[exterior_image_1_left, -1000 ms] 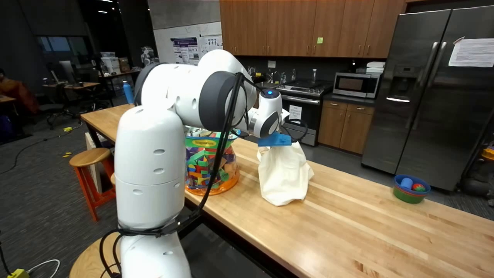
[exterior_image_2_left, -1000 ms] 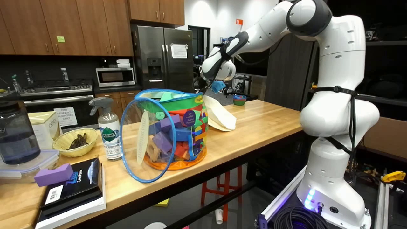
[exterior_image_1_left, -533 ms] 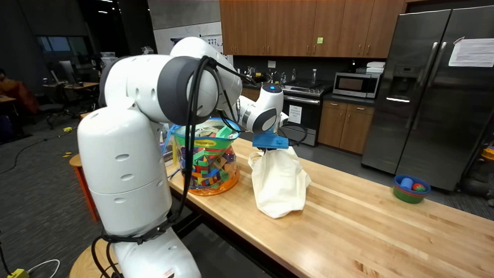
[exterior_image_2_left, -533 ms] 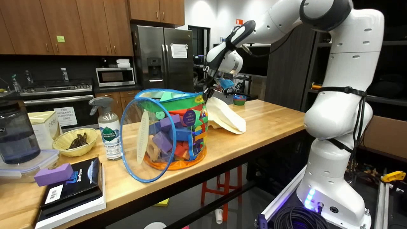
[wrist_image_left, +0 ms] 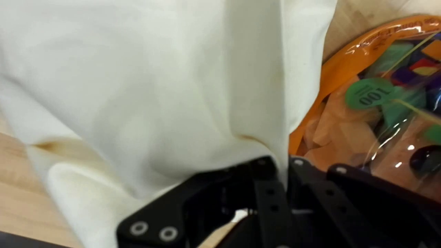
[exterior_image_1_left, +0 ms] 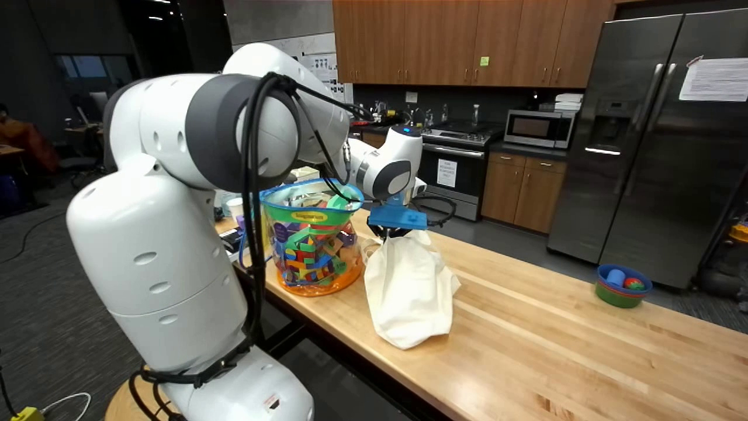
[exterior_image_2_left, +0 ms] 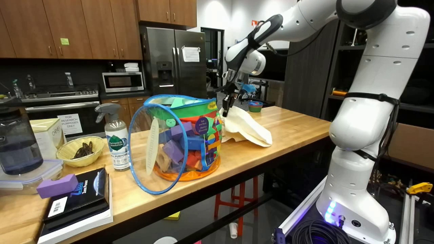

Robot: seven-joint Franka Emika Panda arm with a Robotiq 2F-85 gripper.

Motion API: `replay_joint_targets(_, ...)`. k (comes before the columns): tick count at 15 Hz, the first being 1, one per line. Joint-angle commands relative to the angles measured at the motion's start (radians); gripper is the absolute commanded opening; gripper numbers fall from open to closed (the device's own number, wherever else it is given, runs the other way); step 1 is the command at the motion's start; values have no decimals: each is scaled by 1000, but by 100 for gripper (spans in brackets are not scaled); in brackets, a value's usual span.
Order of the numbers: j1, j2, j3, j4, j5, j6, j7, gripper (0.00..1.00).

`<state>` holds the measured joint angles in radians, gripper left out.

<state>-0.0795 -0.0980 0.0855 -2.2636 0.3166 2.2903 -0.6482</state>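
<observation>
Your pincer [wrist_image_left: 282, 168] is pressed together on a fold of the cream cloth [exterior_image_1_left: 409, 292], which drapes below it, its long axis slanting down toward the wooden surface [exterior_image_1_left: 526, 339]. The cloth looks soft, matte and creased; just beside it a drum-shaped, clear plastic block bag [exterior_image_1_left: 310, 217] stands upright.

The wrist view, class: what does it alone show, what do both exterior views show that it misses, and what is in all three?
Wrist view only: cream cloth running between both fingers of the gripper.
Both exterior views only: the fridge, microwave and stacked bowls.
Shared: cream cloth, gripper, bag of blocks and table.
</observation>
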Motion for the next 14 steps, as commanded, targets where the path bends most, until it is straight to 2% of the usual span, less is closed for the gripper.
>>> replay_joint_targets(1,54,-71,-56,-48,-16,-83,-49,1)
replay_joint_targets(9,90,-107,-95,-82,-26,-263,-109,1)
replay_joint_targets(14,73,-135,-121,-136,-51,-299,-82,1)
